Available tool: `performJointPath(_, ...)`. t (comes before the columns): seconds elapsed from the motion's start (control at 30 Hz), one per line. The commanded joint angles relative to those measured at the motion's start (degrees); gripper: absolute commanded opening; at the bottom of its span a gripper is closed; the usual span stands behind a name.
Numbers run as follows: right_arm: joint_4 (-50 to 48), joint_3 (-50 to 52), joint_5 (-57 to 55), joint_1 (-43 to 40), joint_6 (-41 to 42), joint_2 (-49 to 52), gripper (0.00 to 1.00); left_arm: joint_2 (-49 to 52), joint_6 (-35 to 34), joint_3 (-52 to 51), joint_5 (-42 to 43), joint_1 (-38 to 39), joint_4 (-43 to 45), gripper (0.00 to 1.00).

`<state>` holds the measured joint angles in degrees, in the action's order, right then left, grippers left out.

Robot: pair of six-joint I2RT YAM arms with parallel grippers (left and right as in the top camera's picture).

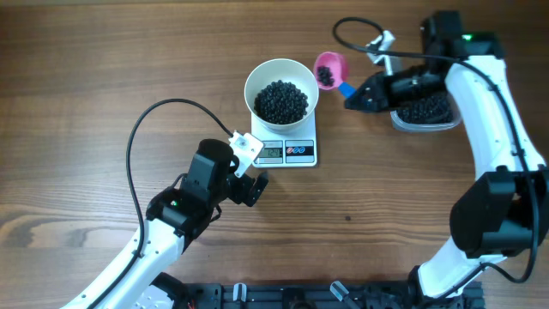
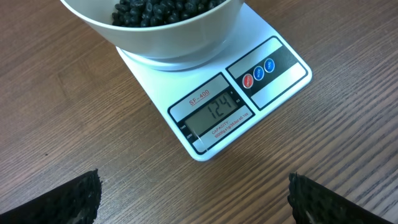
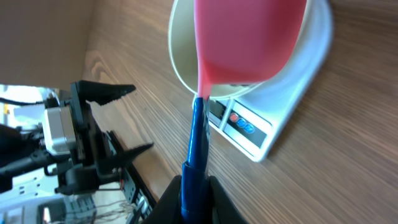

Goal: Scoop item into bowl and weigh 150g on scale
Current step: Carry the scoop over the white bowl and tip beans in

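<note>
Scoop [image 1: 328, 66] is clamped by right gripper [image 1: 353, 97], seemingly just beside bowl [image 1: 254, 81] of beans [image 1: 281, 101] on scale [image 1: 302, 153]; left gripper [image 2: 194, 198] is spread wide, empty.

The bowl [image 2: 168, 37] is glossy, the scale [image 2: 205, 71] probably plastic, the table [image 2: 62, 124] wood-grained.

1. Table [image 1: 86, 69]: brown wood grain. It bears the tub.
2. Tub [image 1: 408, 124]: clear plastic with rounded corners, standing flat. Its far part is hidden in the overhead view.
3. Scoop [image 1: 329, 69]: pink cup on a blue handle, left of the tub and apart from it. The handle end lies nearest the tub and the cup end points away.
4. Dark mark [image 1: 347, 217]: small spot in the wood, left of the tub and nearer the front edge.
5. Black rail [image 1: 283, 296]: runs along the front edge, well apart from the tub.
</note>
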<state>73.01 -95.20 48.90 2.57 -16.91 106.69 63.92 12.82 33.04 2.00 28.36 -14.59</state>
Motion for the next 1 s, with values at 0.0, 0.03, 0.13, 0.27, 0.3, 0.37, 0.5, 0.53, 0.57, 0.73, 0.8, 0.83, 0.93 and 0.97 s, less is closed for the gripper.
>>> performJointPath(0.0, -3.3, -1.4, -4.5, 5.8, 5.7, 0.7, 0.04, 0.0, 0.3, -0.2, -0.3, -0.5, 0.0, 1.0)
performJointPath(0.03, -4.4, -1.4, -6.9, 7.2, 6.8, 0.7, 0.04, 0.0, 0.3, -0.2, -0.3, -0.5, 0.0, 1.0)
performJointPath(0.13, -6.6, -1.4, -14.3, 11.1, 8.5, 0.7, 0.04, 0.0, 0.3, -0.2, -0.3, -0.5, 0.0, 1.0)
performJointPath(0.27, -7.7, -1.5, -26.3, 16.1, 9.6, 0.7, 0.04, 0.0, 0.3, -0.2, -0.3, -0.5, 0.0, 1.0)
performJointPath(0.3, -7.6, -1.7, -29.4, 17.2, 9.6, 0.7, 0.04, 0.0, 0.3, -0.2, -0.3, -0.5, 0.0, 1.0)
performJointPath(0.37, -7.5, -2.6, -35.6, 19.3, 9.6, 0.7, 0.04, 0.0, 0.3, -0.2, -0.3, -0.5, 0.0, 1.0)
performJointPath(0.5, -7.4, -5.8, -46.8, 23.0, 8.6, 0.7, 0.04, 0.0, 0.3, -0.2, -0.3, -0.5, 0.0, 1.0)
performJointPath(0.53, -7.4, -6.6, -48.9, 24.0, 7.3, 0.7, 0.04, 0.0, 0.3, -0.2, -0.3, -0.5, 0.0, 1.0)
performJointPath(0.57, -7.4, -7.0, -50.3, 24.6, 6.5, 0.7, 0.04, 0.0, 0.3, -0.2, -0.3, -0.5, 0.0, 1.0)
performJointPath(0.73, -7.5, -7.6, -55.7, 27.8, 0.3, 0.7, 0.04, 0.0, 0.3, -0.2, -0.3, -0.5, 0.0, 1.0)
performJointPath(0.8, -7.6, -7.6, -57.6, 28.8, -0.4, 0.7, 0.04, 0.0, 0.3, -0.2, -0.3, -0.5, 0.0, 1.0)
performJointPath(0.83, -7.6, -7.6, -58.2, 29.2, -1.1, 0.7, 0.04, 0.0, 0.3, -0.2, -0.3, -0.5, 0.0, 1.0)
performJointPath(0.93, -8.1, -7.6, -60.5, 29.7, -1.1, 0.7, 0.04, 0.0, 0.3, -0.2, -0.3, -0.5, 0.0, 1.0)
performJointPath(0.97, -8.2, -7.6, -60.5, 29.7, -1.1, 0.7, 0.04, 0.0, 0.3, -0.2, -0.3, -0.5, 0.0, 1.0)
